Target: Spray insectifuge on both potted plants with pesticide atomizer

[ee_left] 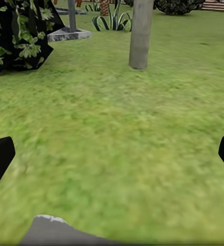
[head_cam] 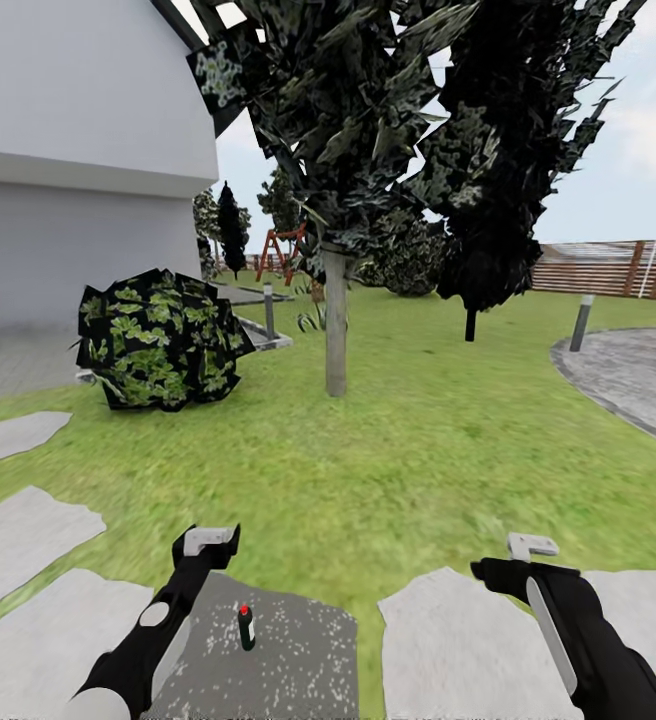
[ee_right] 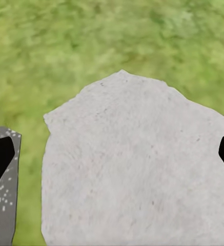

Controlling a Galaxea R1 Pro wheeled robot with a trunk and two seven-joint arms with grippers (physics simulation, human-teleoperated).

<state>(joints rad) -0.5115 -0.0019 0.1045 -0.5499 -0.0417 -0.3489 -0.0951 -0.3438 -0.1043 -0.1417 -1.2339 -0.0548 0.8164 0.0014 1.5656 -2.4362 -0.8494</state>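
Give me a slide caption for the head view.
Pesticide atomizer stands upright on a dark speckled stepping stone, between the left pincer and right pincer, lawn ahead.

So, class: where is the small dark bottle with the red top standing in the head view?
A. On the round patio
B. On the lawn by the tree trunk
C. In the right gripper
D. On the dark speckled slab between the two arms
D: the bottle stands upright on the dark slab, just right of the left arm, with the left gripper and right gripper both empty.
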